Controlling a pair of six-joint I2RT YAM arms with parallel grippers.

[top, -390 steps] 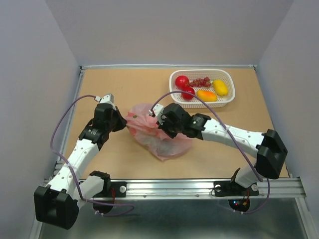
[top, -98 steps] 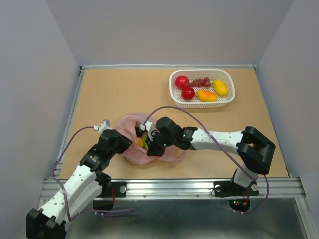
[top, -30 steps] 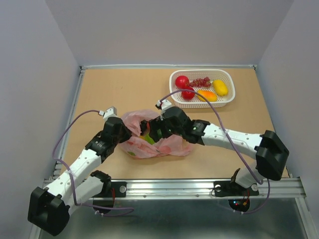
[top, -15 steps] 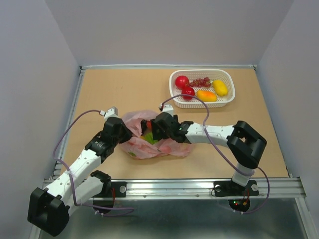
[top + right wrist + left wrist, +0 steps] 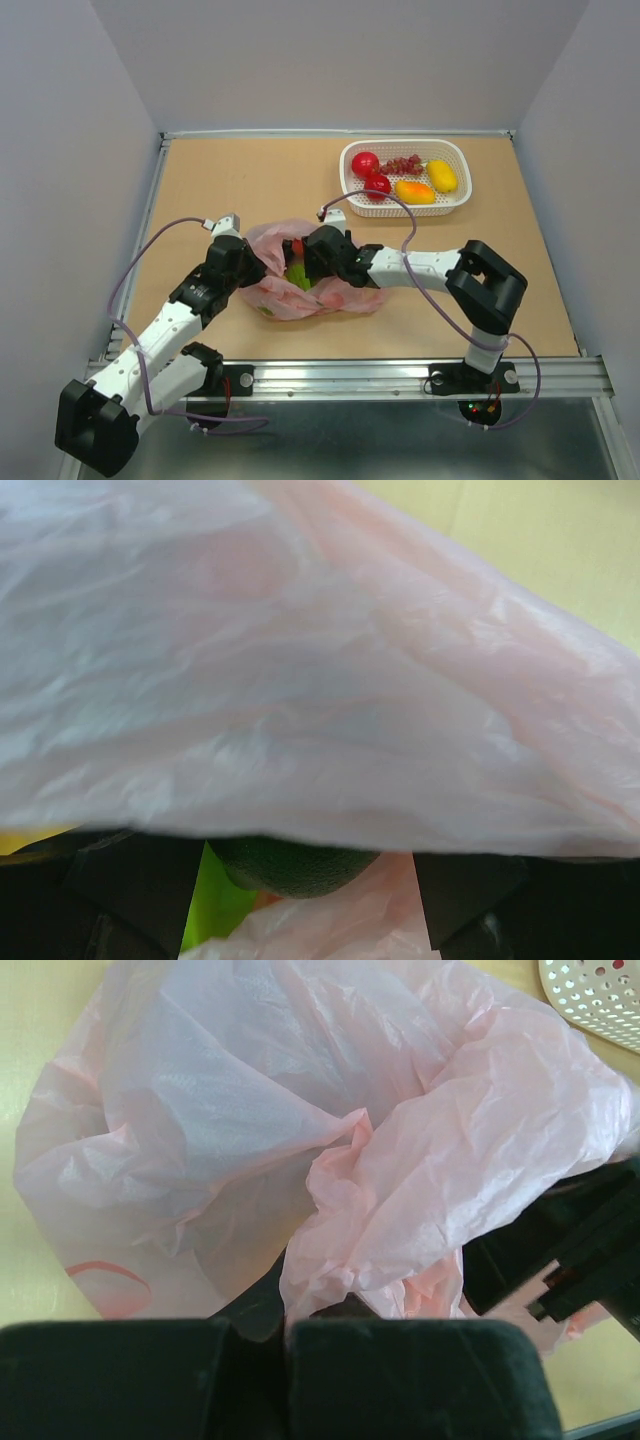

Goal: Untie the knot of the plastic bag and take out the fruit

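film is the trouble in this step. the plastic bag (image 5: 330, 295) lies slumped on the desk (image 5: 230, 180) close to the near edge, a little left of the middle, with its mouth already loose. the left claw (image 5: 252, 268) is pinched shut on a fold of the bag's left rim. the right claw (image 5: 298, 262) is inside the opening, jaws wide, with a dark green fruit (image 5: 290, 865) sitting between them.

to do it well, i judge the left claw should hold its fold taut and a little raised so the mouth stays open. the right claw should close only on the fruit's firm sides and then draw back out through the mouth. a sheet of pink film drapes right over the right claw in its wrist view, and catching that along with the fruit would drag the whole bag.

something bright green shows just beside the dark fruit, low and partly hidden – i cannot tell what it is.

toward the far right corner stands a white basket (image 5: 404, 212), well apart from the bag, holding red fruits (image 5: 365, 164), grapes (image 5: 403, 164) and two yellow-orange pieces (image 5: 415, 191).
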